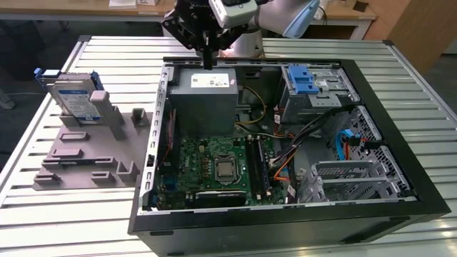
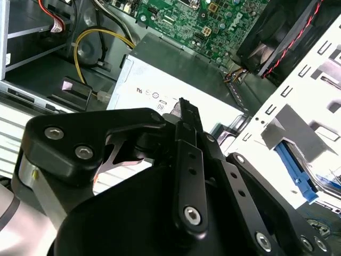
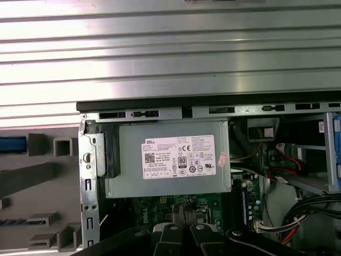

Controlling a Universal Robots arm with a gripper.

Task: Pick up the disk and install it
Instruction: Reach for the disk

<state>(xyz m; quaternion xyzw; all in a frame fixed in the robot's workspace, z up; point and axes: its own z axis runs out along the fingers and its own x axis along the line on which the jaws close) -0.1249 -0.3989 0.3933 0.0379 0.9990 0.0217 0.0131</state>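
A computer case [image 1: 400, 209] lies on the counter [image 1: 64, 219], a rack [image 1: 78, 160] beside it at the exterior view's left. The disk [image 1: 75, 101] stands at the rack's far end. Inside the case the power supply [image 1: 207, 99] sits behind the circuit board [image 1: 214, 166], the end effector [image 1: 207, 59] above it.

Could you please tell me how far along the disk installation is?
Nothing looks done: the disk stands in the grey fixture outside the case. The gripper, shut and empty, hangs above the power supply. Picking up and installing both remain.
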